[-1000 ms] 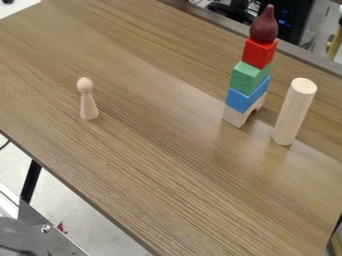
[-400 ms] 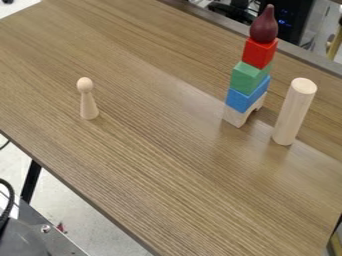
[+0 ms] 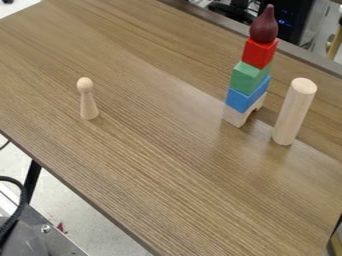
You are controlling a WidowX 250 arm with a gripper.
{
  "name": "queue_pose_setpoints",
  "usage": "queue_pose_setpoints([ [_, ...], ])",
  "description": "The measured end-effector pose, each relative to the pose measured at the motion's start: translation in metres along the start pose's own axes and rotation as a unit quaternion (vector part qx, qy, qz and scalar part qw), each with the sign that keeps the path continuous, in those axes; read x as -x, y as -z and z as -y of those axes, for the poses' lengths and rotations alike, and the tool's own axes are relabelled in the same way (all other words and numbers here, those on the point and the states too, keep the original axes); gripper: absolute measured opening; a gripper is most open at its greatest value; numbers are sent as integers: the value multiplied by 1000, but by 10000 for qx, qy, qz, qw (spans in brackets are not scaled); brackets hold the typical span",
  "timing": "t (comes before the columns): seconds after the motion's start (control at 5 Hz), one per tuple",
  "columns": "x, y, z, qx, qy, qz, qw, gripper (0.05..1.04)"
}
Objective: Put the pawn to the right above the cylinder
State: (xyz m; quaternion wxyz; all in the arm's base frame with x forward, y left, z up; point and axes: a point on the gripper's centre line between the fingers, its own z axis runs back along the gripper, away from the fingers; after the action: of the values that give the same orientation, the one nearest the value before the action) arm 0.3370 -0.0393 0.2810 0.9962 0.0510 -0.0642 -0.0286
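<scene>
Pawn (image 3: 88,106), unmoved, well left of cylinder (image 3: 294,113), placement outstanding; black cable (image 3: 25,198) shifted; end effector's state, cannot tell.

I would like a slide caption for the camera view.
A pale wooden pawn stands left of a block tower and an upright cylinder.

Pawn (image 3: 87,102) upright on left part of bench (image 3: 167,175). Tower well apart to its right: arch block (image 3: 234,116) at bottom, three blocks (image 3: 247,95) stacked on it, teardrop piece (image 3: 264,26) on top. Cylinder (image 3: 294,112) upright near tower, right of it, slightly nearer camera.
</scene>
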Motion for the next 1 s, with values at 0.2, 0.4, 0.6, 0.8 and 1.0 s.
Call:
queue_pose_setpoints([
  [0.2, 2, 4, 23, 111, 330, -14, 9994, 538],
  [0.4, 1, 14, 42, 176, 564, 43, 9982, 538],
  [0.6, -1, 29, 53, 182, 662, 112, 9976, 538],
  [0.8, -6, 35, 57, 238, 659, 260, 9972, 538],
  [1.0, -9, 36, 59, 265, 636, 358, 9970, 538],
])
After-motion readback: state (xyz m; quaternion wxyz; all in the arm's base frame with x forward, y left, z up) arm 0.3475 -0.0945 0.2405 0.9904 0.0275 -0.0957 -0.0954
